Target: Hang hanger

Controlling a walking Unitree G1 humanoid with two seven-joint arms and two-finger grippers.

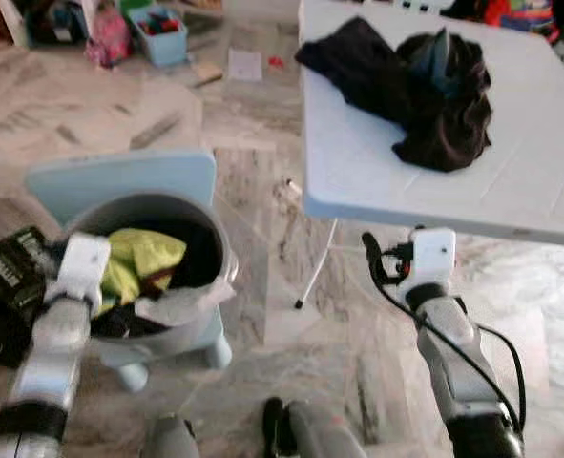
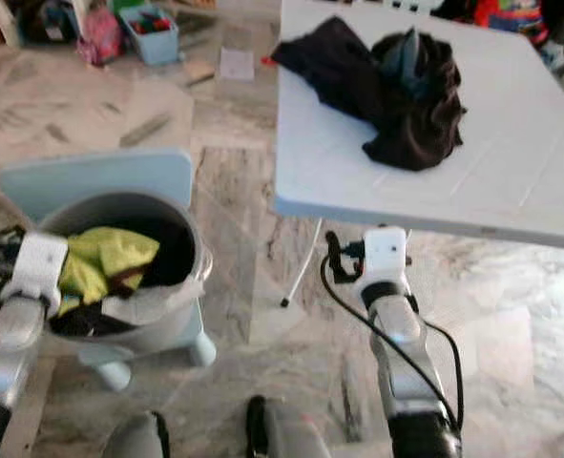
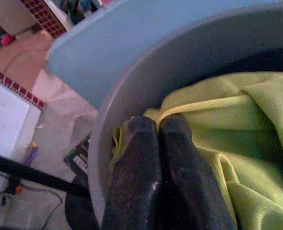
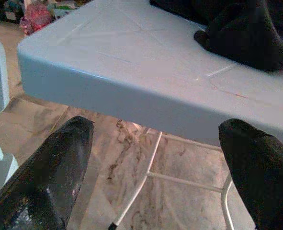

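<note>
Soft, even daylight all round; the desk (image 1: 511, 181) shines pale, the floor (image 1: 262, 315) glares a little. Head views grainy and slightly smeared. Wrist views blur close up, fingers (image 3: 136, 167) dark.

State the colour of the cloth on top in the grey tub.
Yellow-green cloth, clearest in the left wrist view.

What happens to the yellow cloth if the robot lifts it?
The yellow cloth lies crumpled in the bucket, so it would probably droop and unfold. It looks thin, likely light. The left gripper, shut at its fold, might drag neighbouring clothes along.
</note>
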